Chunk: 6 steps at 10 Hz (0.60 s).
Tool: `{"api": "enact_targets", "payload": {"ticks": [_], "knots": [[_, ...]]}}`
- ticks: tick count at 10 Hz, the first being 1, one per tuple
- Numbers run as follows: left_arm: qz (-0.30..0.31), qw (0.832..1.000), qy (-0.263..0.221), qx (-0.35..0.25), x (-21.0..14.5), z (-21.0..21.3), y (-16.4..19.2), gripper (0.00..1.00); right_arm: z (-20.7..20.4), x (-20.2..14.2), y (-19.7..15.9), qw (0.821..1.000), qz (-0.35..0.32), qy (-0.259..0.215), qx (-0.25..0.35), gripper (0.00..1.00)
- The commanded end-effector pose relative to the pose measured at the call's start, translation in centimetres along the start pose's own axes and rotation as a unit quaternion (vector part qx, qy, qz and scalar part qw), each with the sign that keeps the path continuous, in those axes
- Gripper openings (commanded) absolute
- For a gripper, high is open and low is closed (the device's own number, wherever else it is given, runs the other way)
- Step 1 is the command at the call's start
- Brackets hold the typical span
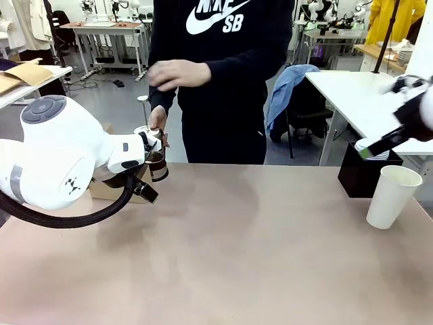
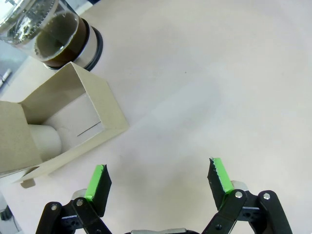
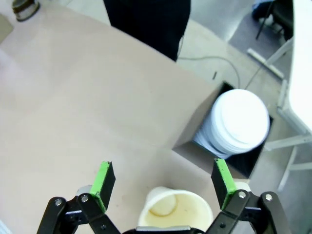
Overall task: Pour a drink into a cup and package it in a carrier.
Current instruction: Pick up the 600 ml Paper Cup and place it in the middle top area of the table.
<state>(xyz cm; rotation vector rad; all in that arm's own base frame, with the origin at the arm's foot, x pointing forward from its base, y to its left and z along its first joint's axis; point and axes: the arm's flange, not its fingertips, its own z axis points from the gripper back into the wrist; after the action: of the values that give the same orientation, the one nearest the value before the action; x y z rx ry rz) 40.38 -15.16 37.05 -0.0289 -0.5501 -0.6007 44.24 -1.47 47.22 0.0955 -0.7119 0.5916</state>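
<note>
At left, one brown cardboard carrier (image 2: 105, 105) sits just beside one clear glass plunger jug of dark brown drink (image 2: 61, 41), with a person's hand (image 1: 157, 119) at its lid. The left gripper (image 2: 159, 174) hangs wide open. At right, one white paper cup (image 1: 394, 196) stands by one black box (image 1: 358, 177). The right wrist view adds the box's white lids (image 3: 241, 122) and the right gripper (image 3: 163, 178), spread open over the cup.

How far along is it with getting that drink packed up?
Nothing looks done. The white paper cup looks empty but for a faint ring; the dark brown drink sits in the clear glass jug beside the brown cardboard carrier. In hand: the right pincer hovers open over the cup, the left pincer open near the carrier. To do: pouring, then packing.
</note>
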Motion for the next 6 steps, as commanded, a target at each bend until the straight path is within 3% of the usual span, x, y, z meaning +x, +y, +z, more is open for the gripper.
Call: {"api": "enact_targets", "payload": {"ticks": [1,5,6], "knots": [[0.000,1.000,0.000,0.000,0.0,0.0,0.0,1.00,-2.0,0.9,2.2,1.000,-0.011,0.020,-0.006,1.00],[0.000,1.000,0.000,0.000,0.0,0.0,0.0,1.00,-1.3,0.5,1.6,1.000,0.002,0.014,0.005,1.00],[0.000,1.000,0.000,0.000,0.0,0.0,0.0,1.00,0.9,2.5,1.1,0.999,0.021,0.001,0.028,1.00]]}}
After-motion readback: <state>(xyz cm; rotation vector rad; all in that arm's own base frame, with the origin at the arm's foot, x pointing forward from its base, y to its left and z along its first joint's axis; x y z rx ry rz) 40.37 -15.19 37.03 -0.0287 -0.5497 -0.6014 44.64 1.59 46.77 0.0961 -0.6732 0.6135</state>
